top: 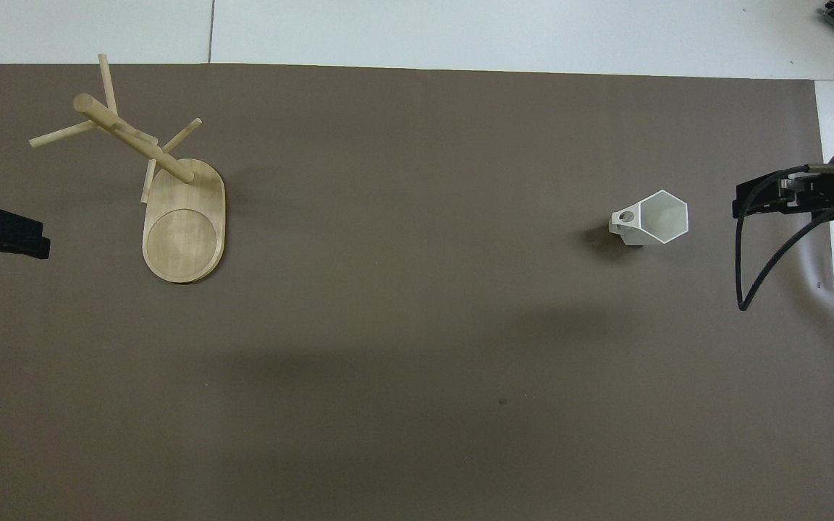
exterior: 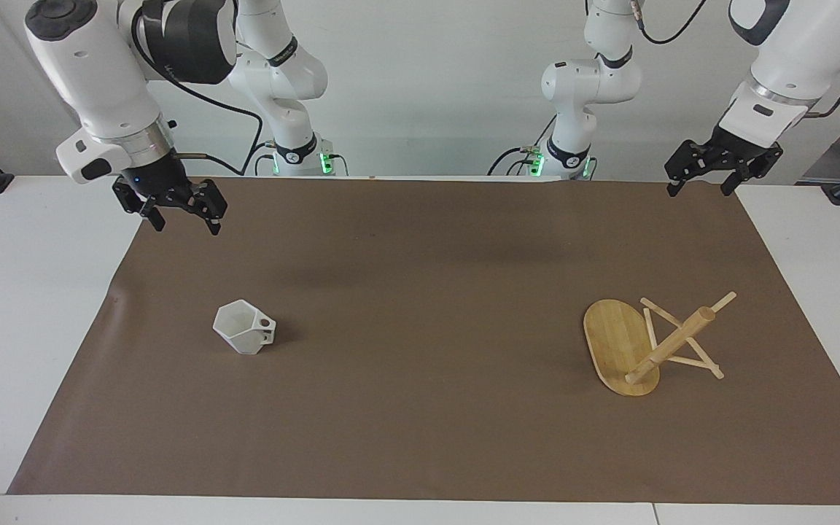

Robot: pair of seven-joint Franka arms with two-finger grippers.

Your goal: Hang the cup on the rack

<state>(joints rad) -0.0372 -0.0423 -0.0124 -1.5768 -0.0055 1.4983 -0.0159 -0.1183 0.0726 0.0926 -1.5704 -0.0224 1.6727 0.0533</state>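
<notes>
A mat covers most of the table. The cup stands upright on the mat toward the right arm's end, its handle turned toward the rack. The rack stands on the mat toward the left arm's end, well apart from the cup. The right gripper hangs over the mat's edge at its own end, jaws apart. The left gripper hangs over the mat's edge at its end, jaws apart too.

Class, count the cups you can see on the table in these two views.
1. The white cup stands upright on the brown mat, toward the right arm's end of the table. None hangs on the rack; nothing seems hidden.
</notes>
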